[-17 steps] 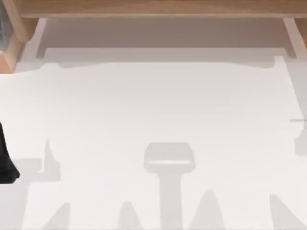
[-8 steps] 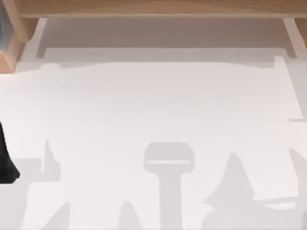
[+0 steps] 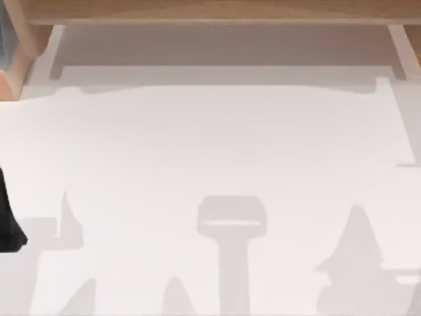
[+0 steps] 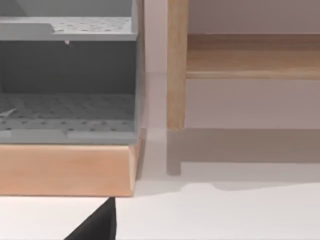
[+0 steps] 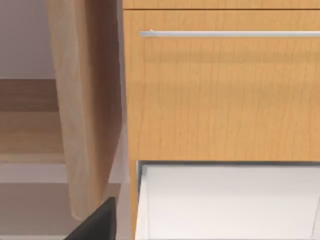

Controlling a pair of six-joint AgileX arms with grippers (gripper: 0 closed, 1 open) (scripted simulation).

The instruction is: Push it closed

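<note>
A wooden unit (image 3: pixel 217 12) runs along the table's far edge in the top view. At its left end a wooden box with a grey inside (image 3: pixel 9 46) juts toward me. The left wrist view shows this as an open compartment with grey perforated shelves (image 4: pixel 67 112) behind a light wooden front (image 4: pixel 65 170). A black part of my left gripper (image 3: pixel 8 224) sits at the table's left edge and also shows as a dark tip (image 4: pixel 97 225). The right wrist view faces a wooden drawer front (image 5: pixel 220 95) with a silver bar handle (image 5: pixel 230 34). A black tip of my right gripper (image 5: pixel 97 222) is close below it.
The white table (image 3: pixel 210 145) carries grey shadows of the arms along its near side. An upright wooden post (image 4: pixel 176 65) stands beside the grey compartment, and another wooden post (image 5: pixel 85 100) stands beside the drawer front. A white surface (image 5: pixel 225 200) lies under the drawer front.
A large shadow at the table's near right has appeared and slid to the right. The black part of the left arm has stayed in place.
</note>
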